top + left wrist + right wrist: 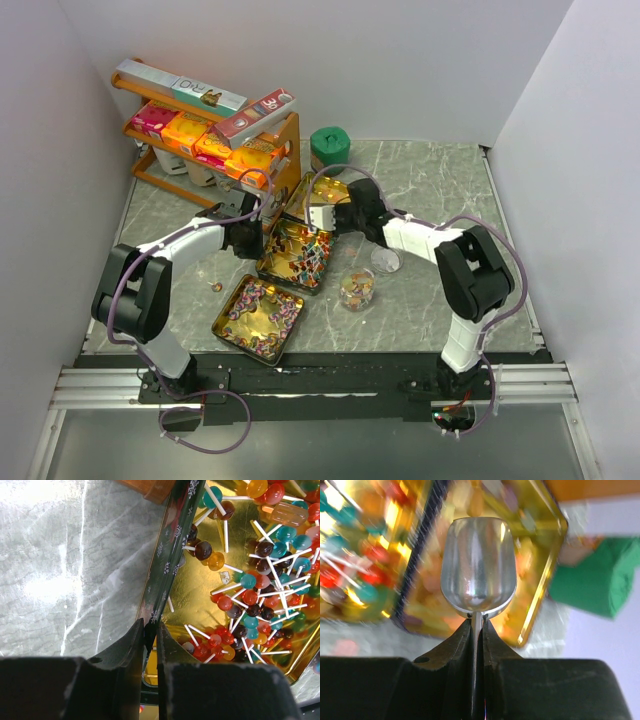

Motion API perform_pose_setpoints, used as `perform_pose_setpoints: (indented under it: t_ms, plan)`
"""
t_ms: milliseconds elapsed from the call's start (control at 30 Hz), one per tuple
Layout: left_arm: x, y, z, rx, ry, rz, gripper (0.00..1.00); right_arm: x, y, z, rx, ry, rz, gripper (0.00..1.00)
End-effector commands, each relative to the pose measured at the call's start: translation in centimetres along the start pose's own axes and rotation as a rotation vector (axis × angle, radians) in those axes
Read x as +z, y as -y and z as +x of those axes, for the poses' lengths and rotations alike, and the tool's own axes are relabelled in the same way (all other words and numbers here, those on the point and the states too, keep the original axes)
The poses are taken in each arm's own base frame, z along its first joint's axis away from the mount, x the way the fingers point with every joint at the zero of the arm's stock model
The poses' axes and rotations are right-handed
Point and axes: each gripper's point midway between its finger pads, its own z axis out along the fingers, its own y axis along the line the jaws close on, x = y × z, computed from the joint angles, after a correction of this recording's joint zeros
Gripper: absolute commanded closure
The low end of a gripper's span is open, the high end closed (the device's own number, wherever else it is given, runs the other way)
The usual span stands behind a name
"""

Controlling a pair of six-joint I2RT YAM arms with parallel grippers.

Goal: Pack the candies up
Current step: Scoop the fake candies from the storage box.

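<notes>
the left claw [150, 630] pinches the edge of a tin [169, 547]. the right claw [476, 625] grips an empty scoop [477, 565]. the jar [357, 278] holds some, but most candies [250, 597] sit in tins.

Three tins [227, 301] ranged diagonally on the table [430, 190], candies [300, 255] in each, jar [357, 291] right of them, rack [291, 160] set behind left

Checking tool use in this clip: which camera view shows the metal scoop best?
The right wrist view: the scoop fills the centre, its bowl empty and its handle pinched between the right gripper's jaws. In the top external view it is too small to make out; the left wrist view does not show it.
</notes>
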Motion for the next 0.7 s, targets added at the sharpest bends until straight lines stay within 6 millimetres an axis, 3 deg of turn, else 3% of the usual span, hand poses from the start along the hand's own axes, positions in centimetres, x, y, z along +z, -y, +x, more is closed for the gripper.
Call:
perform_pose_setpoints:
  t_ms: [0, 67, 133, 300, 533, 667]
  plan:
    - [-0.4, 0.2, -2.5, -0.016, 0.075, -0.012, 0.99, 0.7, -1.9, -3.2, 0.083, 0.095, -0.149, 1.00]
    - [-0.5, 0.3, -2.6, -0.017, 0.081, -0.010, 0.99, 1.2, -1.1, -3.8, 0.115, 0.115, -0.159, 1.00]
    - [-0.5, 0.3, -2.6, -0.018, 0.082, -0.008, 0.99, 2.5, -2.6, -3.3, 0.169, 0.095, -0.219, 1.00]
    - [-0.5, 0.4, -2.7, -0.018, 0.082, -0.002, 0.99, 4.6, -2.2, -3.2, 0.230, 0.060, -0.253, 1.00]
    - [-0.4, 0.6, -3.0, -0.018, 0.081, 0.000, 0.99, 4.8, -1.3, -4.2, 0.312, 0.051, -0.337, 1.00]
    - [-0.5, 0.6, -3.1, -0.014, 0.085, -0.001, 0.99, 4.5, -1.8, -3.1, 0.281, 0.004, -0.319, 1.00]
